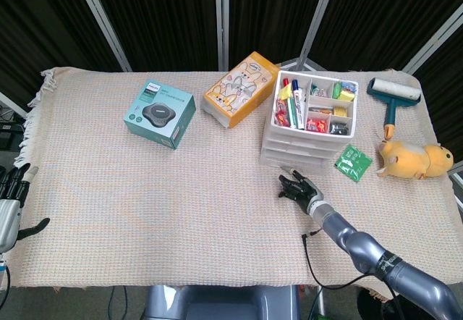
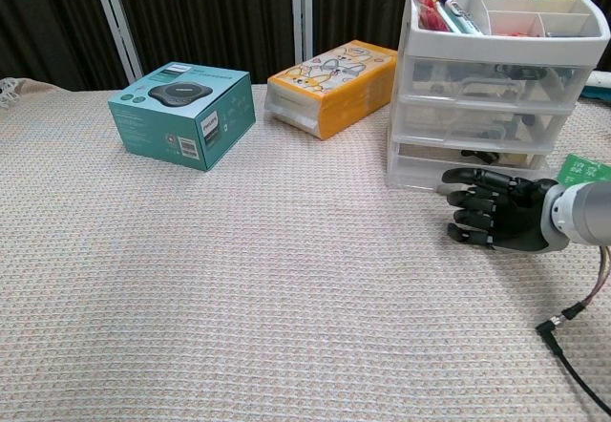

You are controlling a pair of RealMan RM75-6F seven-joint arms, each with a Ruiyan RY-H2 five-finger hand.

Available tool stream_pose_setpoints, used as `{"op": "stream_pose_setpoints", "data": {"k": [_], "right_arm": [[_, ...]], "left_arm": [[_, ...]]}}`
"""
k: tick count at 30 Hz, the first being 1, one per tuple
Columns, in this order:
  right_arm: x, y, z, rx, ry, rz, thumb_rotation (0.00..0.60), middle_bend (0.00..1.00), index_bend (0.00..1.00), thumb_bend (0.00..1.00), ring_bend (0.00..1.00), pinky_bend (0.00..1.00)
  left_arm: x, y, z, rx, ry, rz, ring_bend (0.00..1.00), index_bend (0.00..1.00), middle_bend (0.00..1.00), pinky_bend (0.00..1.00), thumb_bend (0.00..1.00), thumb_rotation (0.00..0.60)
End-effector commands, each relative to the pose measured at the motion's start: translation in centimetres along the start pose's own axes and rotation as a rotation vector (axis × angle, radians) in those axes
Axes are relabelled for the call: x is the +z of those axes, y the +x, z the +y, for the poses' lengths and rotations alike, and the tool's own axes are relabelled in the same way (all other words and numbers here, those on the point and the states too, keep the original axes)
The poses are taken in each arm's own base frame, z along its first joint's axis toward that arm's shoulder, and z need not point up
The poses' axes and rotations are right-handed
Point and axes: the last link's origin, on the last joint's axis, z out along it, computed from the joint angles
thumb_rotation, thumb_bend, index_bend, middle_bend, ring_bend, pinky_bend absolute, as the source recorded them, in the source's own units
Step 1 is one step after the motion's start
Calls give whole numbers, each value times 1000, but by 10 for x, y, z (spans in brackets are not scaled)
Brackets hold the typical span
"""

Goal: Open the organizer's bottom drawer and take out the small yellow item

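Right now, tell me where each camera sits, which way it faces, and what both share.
Head view: high above the near edge, looking steeply down on the whole table; shows the left hand at the left edge and the right hand on its arm.
Chest view: above the near edge, looking slantwise down across the cloth at the organizer; shows only the right hand, fingers towards the bottom drawer.
Shared: organizer, teal box, orange box, right hand.
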Motion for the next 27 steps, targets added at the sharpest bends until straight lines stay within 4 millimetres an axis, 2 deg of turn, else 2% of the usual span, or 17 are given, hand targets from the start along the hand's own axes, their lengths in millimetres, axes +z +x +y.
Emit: {"op": "stream_pose_setpoints", "data": {"k": [1, 11, 16, 21, 27], "right_arm": [[-8, -2, 0, 5, 23, -11, 600, 753, 153, 312, 809, 583], [-27, -9, 3, 32, 37, -72, 600, 752, 81, 297, 808, 582], [-47, -11, 14, -26, 46, -90, 600, 751, 95, 296, 808, 582], [-66, -12, 19, -217, 65, -108, 600, 730, 99, 290, 794, 560], [-75, -3, 11, -507, 137, -56, 600, 677, 98, 250, 751, 516]], "left_arm": [[0, 0, 1, 0, -4, -3, 0, 0, 0, 0, 152, 600], [-2, 1, 4, -5, -18, -1, 0, 0, 0, 0, 152, 600], [-3, 1, 3, -7, -17, -2, 0, 0, 0, 0, 152, 600], [-5, 4, 3, -10, -20, 7, 0, 0, 0, 0, 153, 600], [-7, 5, 3, -12, -21, 16, 0, 0, 0, 0, 152, 600]]}}
